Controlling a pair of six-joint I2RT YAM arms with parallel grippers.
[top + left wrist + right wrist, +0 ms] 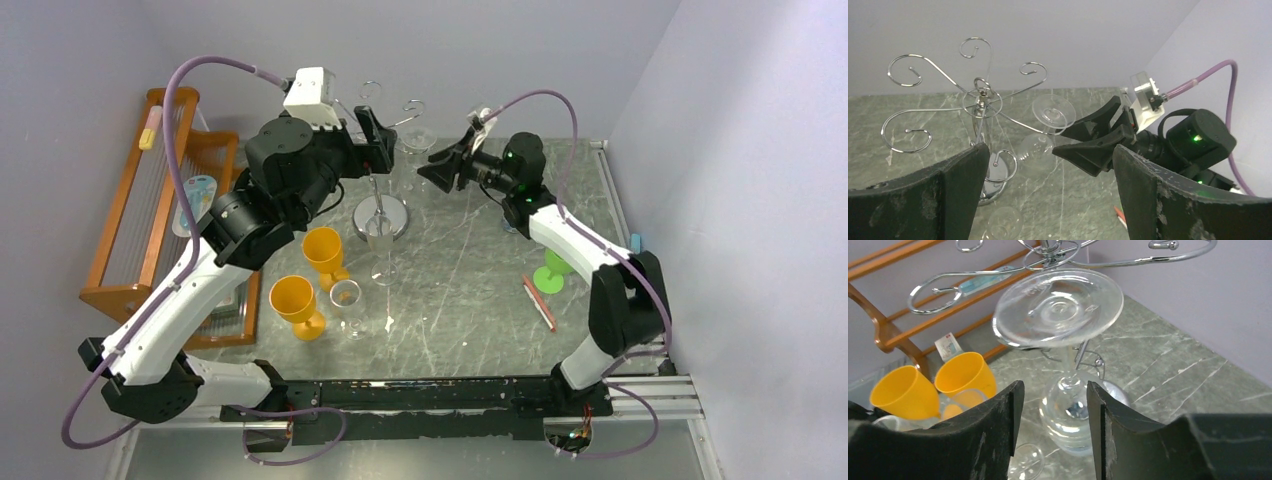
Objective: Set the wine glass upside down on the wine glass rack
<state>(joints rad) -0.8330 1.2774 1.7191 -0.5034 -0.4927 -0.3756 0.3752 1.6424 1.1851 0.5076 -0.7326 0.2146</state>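
Note:
The chrome wine glass rack (380, 215) stands at the back middle, its curled arms up top (980, 100). A clear wine glass (417, 140) hangs upside down from one arm, foot on the wire (1058, 307) and bowl below (1035, 150). My right gripper (435, 165) is open just right of the glass. In the right wrist view the bowl (1070, 415) shows in the gap beyond its fingertips (1053, 425), not clamped. My left gripper (375, 140) is open wide and empty, high beside the rack's top (1048, 200).
Two orange goblets (322, 250) (293, 300) and two clear glasses (346, 295) (380, 245) stand in front of the rack. An orange-brown wooden slatted rack (120, 215) is at the left. A green cup (550, 275) and a red pen (539, 303) lie at the right.

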